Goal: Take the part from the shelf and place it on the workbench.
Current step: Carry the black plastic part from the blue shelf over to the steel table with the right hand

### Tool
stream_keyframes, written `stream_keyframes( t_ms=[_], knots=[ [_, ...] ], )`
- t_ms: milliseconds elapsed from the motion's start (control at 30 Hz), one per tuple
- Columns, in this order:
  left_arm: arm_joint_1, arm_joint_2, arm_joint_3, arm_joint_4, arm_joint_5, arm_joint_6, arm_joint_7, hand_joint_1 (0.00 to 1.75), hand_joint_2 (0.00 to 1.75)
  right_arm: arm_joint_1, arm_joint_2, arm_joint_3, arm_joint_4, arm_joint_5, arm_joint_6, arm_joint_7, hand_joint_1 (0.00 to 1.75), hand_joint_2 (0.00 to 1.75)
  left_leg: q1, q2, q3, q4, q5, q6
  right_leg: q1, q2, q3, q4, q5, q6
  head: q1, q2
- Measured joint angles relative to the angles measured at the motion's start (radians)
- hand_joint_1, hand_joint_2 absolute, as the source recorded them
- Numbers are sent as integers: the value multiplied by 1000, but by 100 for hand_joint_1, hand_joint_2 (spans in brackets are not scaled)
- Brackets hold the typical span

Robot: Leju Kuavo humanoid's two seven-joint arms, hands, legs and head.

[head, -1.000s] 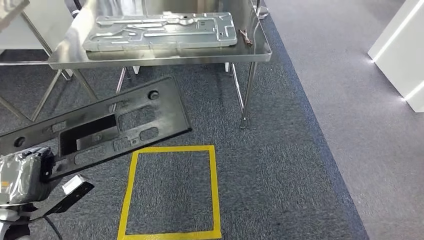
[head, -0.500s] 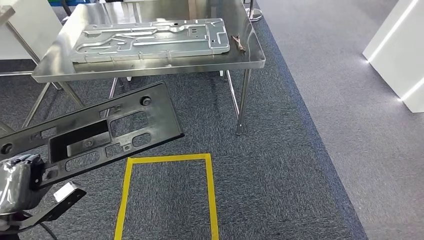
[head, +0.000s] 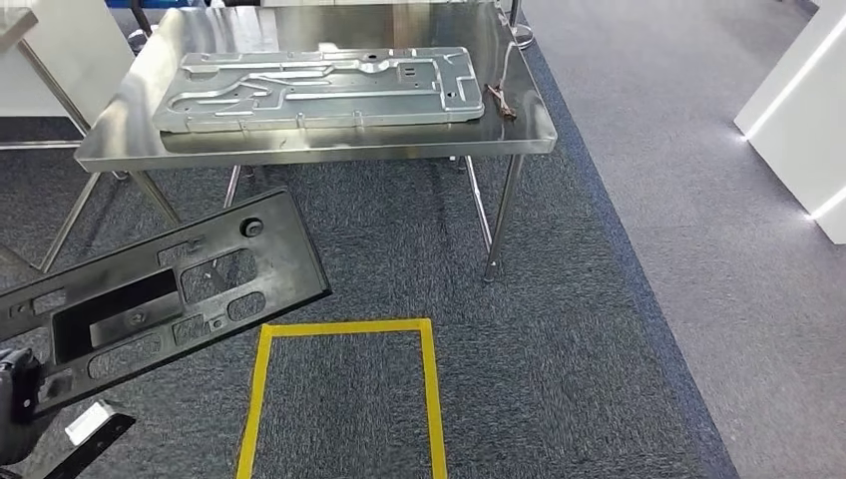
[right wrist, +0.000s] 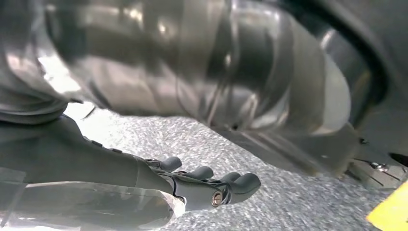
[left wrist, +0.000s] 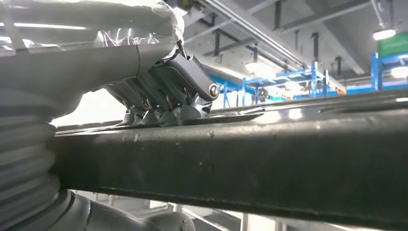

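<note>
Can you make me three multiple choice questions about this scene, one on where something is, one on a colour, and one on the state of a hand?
1. Where does the flat metal panel lie?
A. on the steel table
B. on the carpet
C. inside the taped square

2. What colour is the tape outline on the floor?
A. red
B. yellow
C. white

3. What is the left hand doing?
A. hanging with nothing in it
B. pressing on the table
C. holding the long black part

Answers:
1 A, the head view shows the panel flat on the tabletop, beside a small brown thing.
2 B, the rectangle on the grey carpet is yellow.
3 C, in the left wrist view the fingers are folded over the part's edge, and the head view shows it held above the floor.
</note>
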Motion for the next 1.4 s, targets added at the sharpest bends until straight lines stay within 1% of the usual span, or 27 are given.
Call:
stream_keyframes(
  t_ms=[67, 167, 200, 267, 300, 333, 367, 433, 467, 533, 600, 667, 733, 800, 833, 867, 900, 933, 967, 1000, 1033, 1100, 1167, 1233, 1333, 1367, 1400],
  knots=[
    [-2, -11, -4, -3, -15, -3, 1, 175, 175, 0, -2, 0, 0, -3, 2, 0, 0, 0, 0, -2, 8, 4, -4, -11, 5, -1, 8, -25, 1, -11, 1, 0],
    [-5, -22, -12, -8, -27, -4, 4, 175, 175, 3, -2, 0, 0, -5, 2, 0, 0, 0, 3, -2, 2, 47, -14, -26, -4, 2, 42, -47, 2, -27, 1, 0],
    [-7, -24, -14, -9, -28, -4, 5, 175, 175, 2, -2, 0, 0, -5, 3, 0, 0, 0, 5, -1, -21, 91, -28, -30, -7, 3, 55, -53, -1, -30, 1, 0],
    [-12, -28, -18, -11, -29, -4, 7, 175, 175, 1, -2, 0, 0, -5, 4, 0, 0, 0, 12, -1, -98, 217, -77, -42, -12, 3, 72, -57, -15, -31, 1, 0],
    [-12, -29, -19, -11, -30, -4, 8, 175, 175, 2, -2, 0, 0, -5, 5, 0, 0, 0, 17, -1, -137, 269, -97, -47, -15, 4, 80, -56, -23, -29, 1, 0],
    [-11, -31, -21, -11, -31, -4, 8, 175, 175, 3, -2, 0, 0, -5, 5, 0, 0, 0, 22, -1, -164, 294, -101, -53, -17, 5, 90, -56, -32, -25, 1, 0],
    [-11, -32, -23, -11, -33, -4, 8, 175, 175, 4, -2, 0, 0, -5, 5, 0, 0, 0, 28, -1, -174, 282, -82, -59, -21, 6, 102, -54, -42, -20, 1, 0],
    [-10, -34, -24, -11, -33, -4, 9, 175, 175, 5, -2, 0, 0, -5, 5, 0, 0, 0, 39, 1, -146, 166, 10, -73, -30, 8, 128, -50, -66, -6, 1, 0],
    [-10, -35, -25, -10, -34, -3, 10, 175, 175, 4, -2, 0, 0, -5, 4, 0, 0, 0, 40, 1, -130, 108, 39, -78, -33, 9, 139, -46, -78, 2, 1, 0],
    [-9, -36, -25, -9, -34, -2, 11, 175, 175, 1, -3, 0, 0, -5, 3, 0, 0, 0, 36, 4, -113, 49, 58, -70, -33, 10, 148, -44, -95, 19, 0, 0],
    [-7, -37, -26, -9, -35, -2, 13, 175, 175, 0, -4, 1, 0, -4, 2, 0, 0, 0, 32, 3, -111, 48, 49, -46, -30, 9, 154, -46, -104, 33, -1, 0],
    [-4, -38, -26, -10, -36, 0, 14, 175, 175, 0, -4, 1, -1, -3, 2, -1, 0, 0, 32, -1, -99, 45, 45, -28, -32, 6, 153, -24, -109, 41, 0, 0],
    [-2, -39, -25, -12, -43, 6, 35, 175, 175, -2, -4, 6, -1, 11, 11, -25, 0, 0, 29, -1, -82, 40, 37, -13, -32, 3, 100, 70, -131, 44, 0, 0],
    [3, -41, -19, -12, -56, 14, 78, 175, 175, 1, -4, 22, -1, 29, 30, -98, 0, 0, 22, 0, -67, 38, 23, -4, -28, 2, 5, 203, -177, 42, 0, 0],
    [5, -43, -15, -11, -62, 17, 96, 175, 175, 4, -4, 29, -1, 34, 37, -140, 0, 0, 18, 0, -58, 38, 15, -1, -24, 2, -36, 246, -191, 39, 0, 0],
    [5, -45, -10, -9, -66, 18, 107, 175, 175, 7, -3, 36, -1, 35, 41, -173, 0, 0, 14, -1, -47, 37, 6, 1, -20, 2, -61, 257, -186, 34, 0, 0],
    [5, -46, -5, -8, -68, 19, 112, 175, 175, 9, -3, 40, -1, 35, 43, -192, 0, 0, 10, -3, -33, 37, -4, 3, -13, 2, -68, 231, -158, 24, 0, 0],
    [5, -47, -2, -8, -69, 20, 114, 175, 175, 11, -3, 43, -1, 35, 44, -200, 0, 0, 5, -5, -19, 35, -14, 4, -5, 2, -62, 177, -110, 9, 0, 0],
    [5, -49, 1, -7, -70, 21, 115, 175, 175, 13, -4, 45, -1, 35, 45, -202, 0, 0, 2, -5, -6, 33, -23, 6, 6, 3, -52, 114, -52, -12, 0, 0],
    [5, -50, 2, -6, -70, 22, 115, 175, 175, 14, -5, 47, -1, 35, 45, -203, 0, 0, -1, -7, 4, 30, -31, 5, 16, 4, -42, 61, -11, -32, -1, 0],
    [5, -52, 3, -5, -70, 23, 116, 175, 175, 14, -5, 48, -1, 35, 46, -204, 0, 0, 0, -8, 10, 24, -37, 3, 24, 5, -35, 22, 15, -47, -2, 0],
    [7, -55, 6, -2, -70, 24, 116, 175, 175, 15, -4, 52, -2, 35, 48, -206, 0, 0, 2, -10, 24, 15, -33, -8, 32, 5, -22, -15, 19, -62, -2, 0],
    [9, -57, 8, -2, -71, 24, 116, 175, 175, 17, -1, 56, -2, 36, 50, -209, 0, 0, 4, -8, 36, 22, -28, -16, 26, 6, 13, -50, 24, -66, -2, 0],
    [5, -57, 10, -2, -71, 25, 116, 175, 175, 17, 1, 57, -3, 36, 50, -209, 0, 0, 5, -6, 13, 84, -48, -24, 15, 7, 51, -69, 21, -63, -2, 0],
    [4, -58, 11, -1, -70, 25, 117, 175, 175, 18, 1, 59, -3, 36, 50, -209, 0, 0, 18, -5, -95, 239, -117, -46, 6, 8, 81, -72, -4, -50, -2, 0],
    [6, -58, 11, -1, -70, 25, 117, 175, 175, 19, 1, 59, -3, 36, 50, -209, 0, 0, 23, -5, -123, 258, -125, -54, 3, 9, 90, -69, -15, -44, -2, 0],
    [7, -58, 11, 0, -70, 25, 117, 175, 175, 19, 1, 59, -3, 36, 50, -209, 0, 0, 28, -4, -136, 245, -111, -60, -1, 10, 100, -66, -26, -38, -2, 0]
  ],
)
